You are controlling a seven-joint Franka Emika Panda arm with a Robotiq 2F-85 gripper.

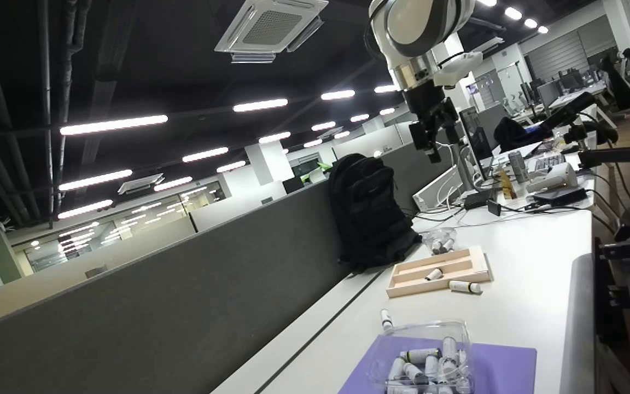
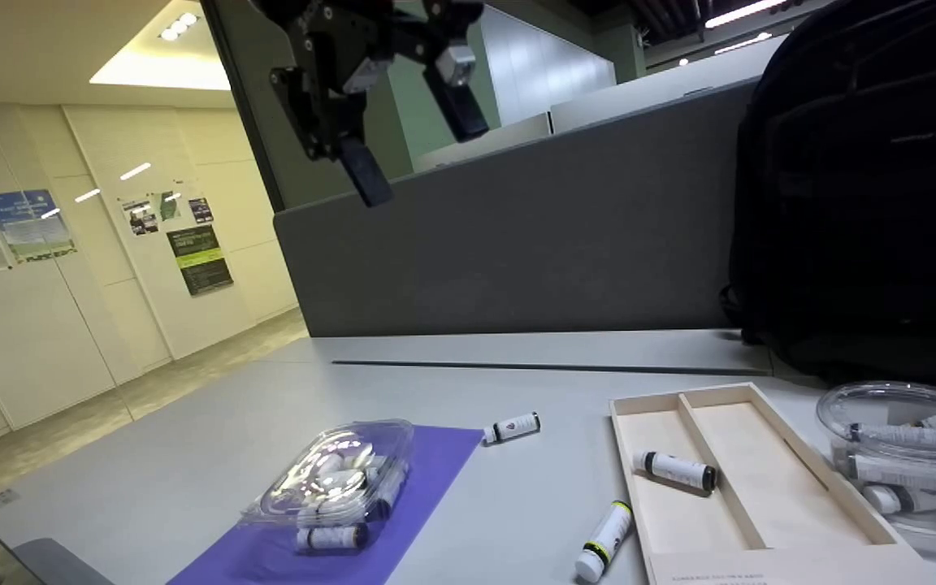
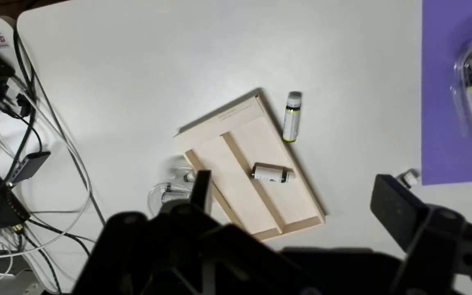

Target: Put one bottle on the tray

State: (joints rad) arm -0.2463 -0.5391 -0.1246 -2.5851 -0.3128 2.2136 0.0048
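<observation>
Claw spread, empty; the bottle beside the tray looks light, rigid, slick; I'd pinch its middle.

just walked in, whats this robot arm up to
The robot arm holds nothing: its gripper hangs open above the table, fingers apart. One small bottle lies on its side inside the wooden tray, so the job of putting one there looks done. A second bottle lies on the table just outside the tray, and a third bottle lies near the purple mat.
</observation>
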